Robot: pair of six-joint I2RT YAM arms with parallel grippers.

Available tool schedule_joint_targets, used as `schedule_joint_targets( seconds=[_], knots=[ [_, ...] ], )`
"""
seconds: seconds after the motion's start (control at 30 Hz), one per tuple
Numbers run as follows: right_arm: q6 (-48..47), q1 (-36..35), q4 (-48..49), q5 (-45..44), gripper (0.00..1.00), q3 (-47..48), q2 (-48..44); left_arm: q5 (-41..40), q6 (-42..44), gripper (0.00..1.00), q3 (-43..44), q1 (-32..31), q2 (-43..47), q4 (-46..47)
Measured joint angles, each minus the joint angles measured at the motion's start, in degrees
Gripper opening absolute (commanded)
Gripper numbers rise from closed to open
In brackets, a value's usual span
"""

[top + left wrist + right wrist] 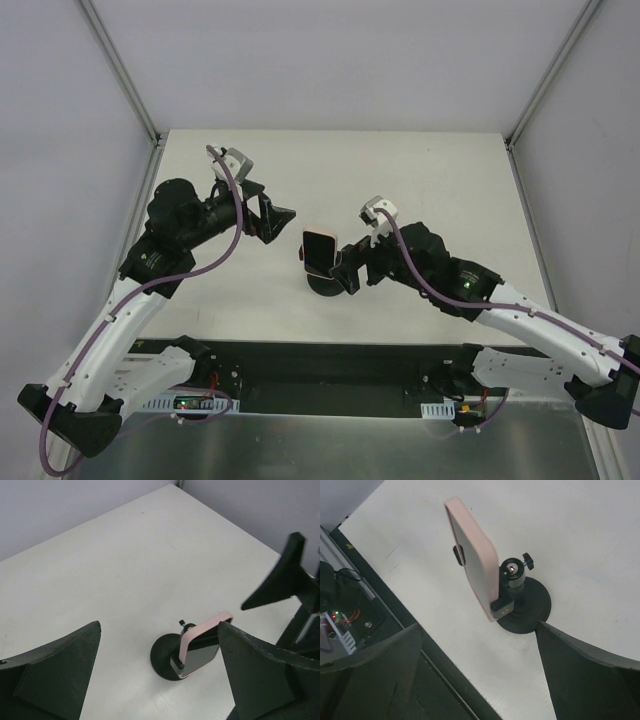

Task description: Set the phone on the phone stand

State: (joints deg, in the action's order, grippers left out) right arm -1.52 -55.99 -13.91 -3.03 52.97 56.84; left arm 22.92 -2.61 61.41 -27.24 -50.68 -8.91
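Though the phone [475,565] is seen clamped upright on the phone stand [532,605], just ahead of the wide, empty right fingers [590,675], the left fingers [55,675] likewise spread, placement is not judged done; the right gripper has yet to close on the phone and adjust it.

We count one phone [320,250], one phone stand [326,287] and one table [430,180]. We count two arms, the left arm [120,315] and the right arm [535,322], and two grippers, the left gripper [279,224] and the right gripper [346,274], with two fingers [55,675] each. We also count two purple cables [97,335], one along each arm.
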Motion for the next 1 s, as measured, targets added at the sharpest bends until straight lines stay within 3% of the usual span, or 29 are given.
schedule_joint_targets(
  seconds=[0.2,0.43,0.57,1.0],
  knots=[
    [4.55,-3.19,-7.85,-4.04,1.00,8.48,1.77,-5.01,-4.83,0.99,-1.36,2.93,-0.70,-0.35],
    [1.09,-2.21,-10.49,-0.52,0.81,17.73,12.13,-5.66,-6.12,0.99,-1.36,2.97,-0.70,-0.28],
    [-0.26,1.25,-11.28,3.26,0.65,18.18,14.62,-5.68,-6.32,0.99,-1.38,2.97,-0.70,-0.31],
    [-7.72,3.78,-8.70,14.23,0.39,18.38,17.51,-4.94,-7.10,0.99,-1.38,2.99,-0.70,-0.24]
  ],
)
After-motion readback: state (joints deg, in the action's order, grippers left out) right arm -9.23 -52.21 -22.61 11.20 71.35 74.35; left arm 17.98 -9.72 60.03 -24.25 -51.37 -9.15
